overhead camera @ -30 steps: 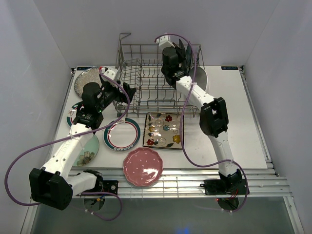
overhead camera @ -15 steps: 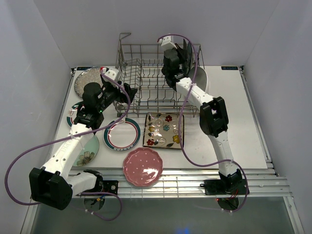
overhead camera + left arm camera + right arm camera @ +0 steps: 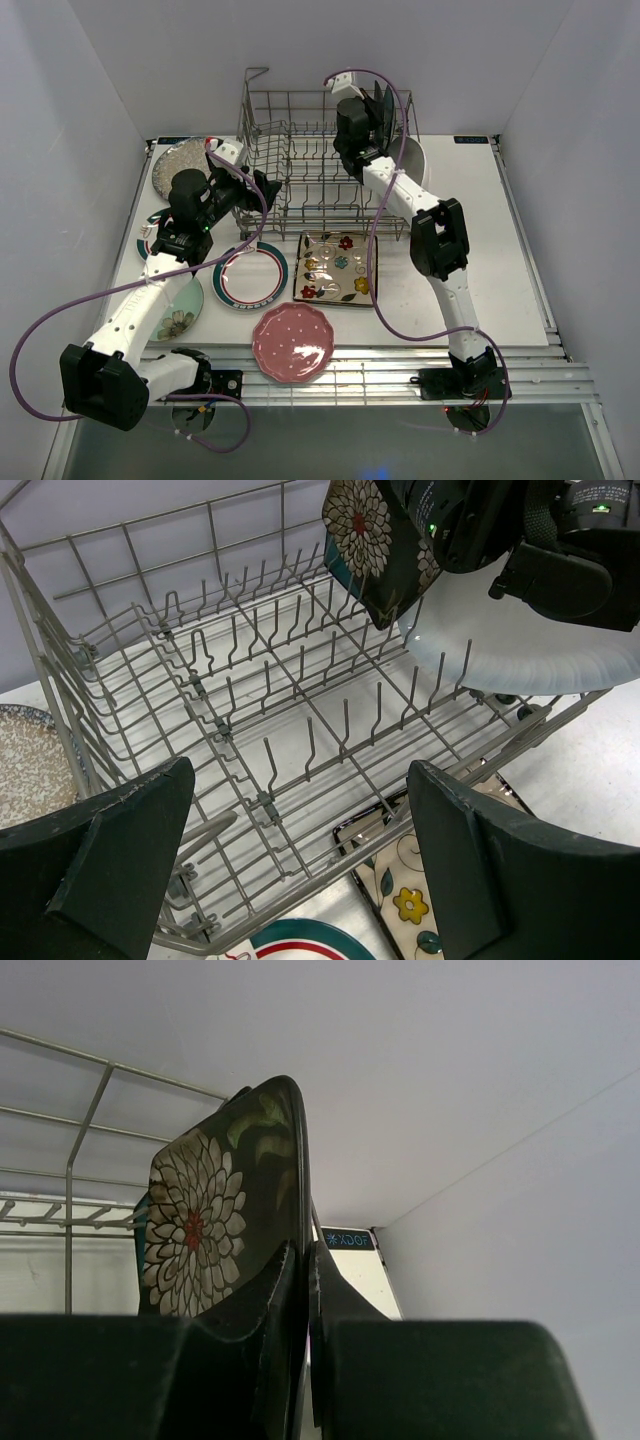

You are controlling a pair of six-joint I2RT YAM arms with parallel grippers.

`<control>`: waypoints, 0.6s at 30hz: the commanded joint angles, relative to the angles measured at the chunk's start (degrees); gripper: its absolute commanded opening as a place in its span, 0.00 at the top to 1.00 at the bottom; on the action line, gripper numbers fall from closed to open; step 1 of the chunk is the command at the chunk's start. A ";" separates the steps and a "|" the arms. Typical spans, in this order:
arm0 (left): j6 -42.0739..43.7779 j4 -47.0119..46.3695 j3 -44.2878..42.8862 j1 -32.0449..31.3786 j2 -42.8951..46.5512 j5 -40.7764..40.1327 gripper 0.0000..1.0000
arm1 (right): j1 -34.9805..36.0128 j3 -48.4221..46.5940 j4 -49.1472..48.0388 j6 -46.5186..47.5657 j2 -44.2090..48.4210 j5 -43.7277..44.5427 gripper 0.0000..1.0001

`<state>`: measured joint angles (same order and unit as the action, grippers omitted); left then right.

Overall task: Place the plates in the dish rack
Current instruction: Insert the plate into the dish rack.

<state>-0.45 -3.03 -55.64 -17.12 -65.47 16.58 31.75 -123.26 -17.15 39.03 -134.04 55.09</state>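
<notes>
Since one second ago the right gripper [image 3: 366,112] has shifted slightly to the right, carrying the black floral square plate [image 3: 375,535]. The left arm has held position.

Nearest the arm bases lies the pink scalloped plate [image 3: 291,342]. Beyond it, side by side, are the pale green plate [image 3: 185,305], partly under the left arm, the teal-rimmed white plate [image 3: 252,275] and the cream floral square plate [image 3: 338,268]. All lie flat on the table.

The left gripper [image 3: 264,187] sits just outside the near left side of the grey wire dish rack [image 3: 300,170], fingers spread wide and holding nothing.

Over the rack's far right part, the right gripper's fingers [image 3: 285,1290] are clamped on the black plate's edge, with the plate upright. Contact with the tines cannot be determined.

The white oval plate [image 3: 414,160] leans in the rack's right end. The speckled silver round plate [image 3: 175,163] lies at far left.
</notes>
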 commanded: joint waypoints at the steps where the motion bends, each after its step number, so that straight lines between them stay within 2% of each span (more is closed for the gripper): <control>1: 0.18 0.21 0.44 -0.28 0.61 0.65 0.02 | -1.16 -5.41 -4.21 -0.97 1.24 -0.69 0.92; 18: 0.18 0.30 0.35 -0.45 0.87 0.47 0.02 | -2.39 -2.60 -2.19 -4.40 1.85 -2.62 0.88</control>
<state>-0.45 -3.03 -55.64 -17.37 -65.47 16.56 30.06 -124.25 -12.91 33.54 -134.37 51.83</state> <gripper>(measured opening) 0.976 0.127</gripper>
